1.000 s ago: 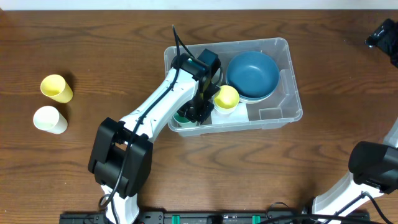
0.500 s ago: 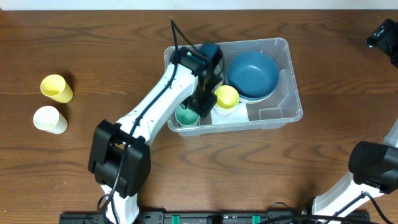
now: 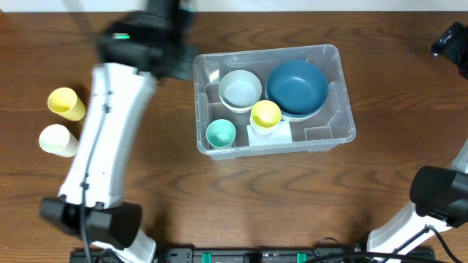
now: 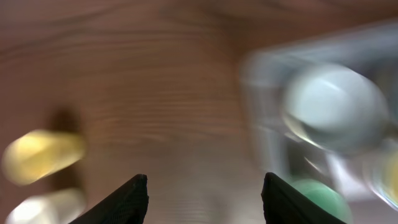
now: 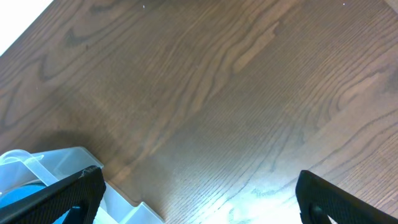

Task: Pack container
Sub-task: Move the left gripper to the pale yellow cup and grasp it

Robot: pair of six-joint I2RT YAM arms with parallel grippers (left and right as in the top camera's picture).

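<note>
Brown wooden table [image 3: 292,204] carries the container [image 3: 267,52] right of centre. Left gripper [image 4: 204,180] hangs spread and empty; I'd have it centre over the yellow cup [image 3: 66,103] before closing. Right gripper [image 5: 199,180] gapes empty too.

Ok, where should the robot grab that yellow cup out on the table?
Around its middle, coming straight down from above and pinching the yellow cup from both sides. It has no handle, just a smooth round wall, so squeezing across the body is probably steadiest. There is a gap between it and the white cup, so there should be room to close in.
</note>
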